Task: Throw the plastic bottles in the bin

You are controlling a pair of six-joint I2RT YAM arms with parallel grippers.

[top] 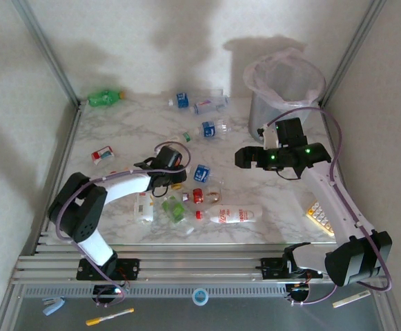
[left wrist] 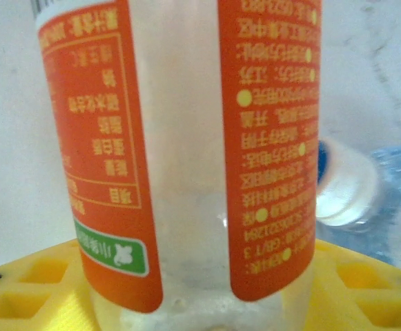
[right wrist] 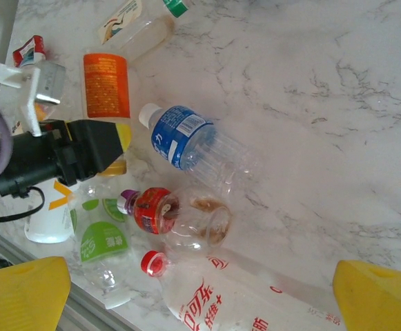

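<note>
While left jaws clasp an orange-labelled bottle (left wrist: 181, 165), right jaws gape wide, empty.

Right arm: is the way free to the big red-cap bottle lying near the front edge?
Probably yes. The right tool hangs open and the red-cap bottle lies uncovered. The left tool is off to the side, on the orange-label bottle. A small red-label bottle crowds the cap end.

Black-white arms (top: 124, 183) — purple cables (top: 304, 108), seemingly green lights (top: 272, 157).
</note>
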